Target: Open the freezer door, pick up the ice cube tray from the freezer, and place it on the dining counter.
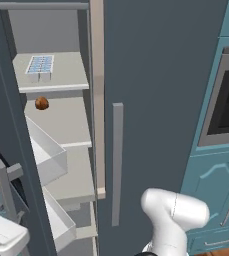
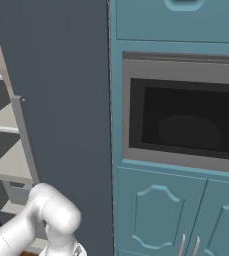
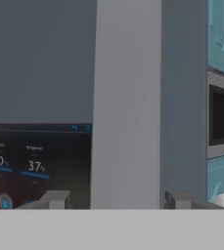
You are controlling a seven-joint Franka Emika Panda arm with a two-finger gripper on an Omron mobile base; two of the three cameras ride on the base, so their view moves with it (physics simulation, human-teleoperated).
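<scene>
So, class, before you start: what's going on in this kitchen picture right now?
A white robot arm is working at a tall dark grey freezer. The freezer door already stands open, with the handle between the gripper's spread fingers. The ice cube tray lies untouched on the upper shelf, with a small brown ball on the shelf below. The tray is not yet picked up.

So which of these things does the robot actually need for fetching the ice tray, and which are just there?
Needed for the job:
- ice cube tray, on the upper shelf
- freezer, standing open
- freezer door, with its lit panel
- hand

Just there:
- small brown ball
- plain grey door
- wall oven
- teal cabinets
</scene>
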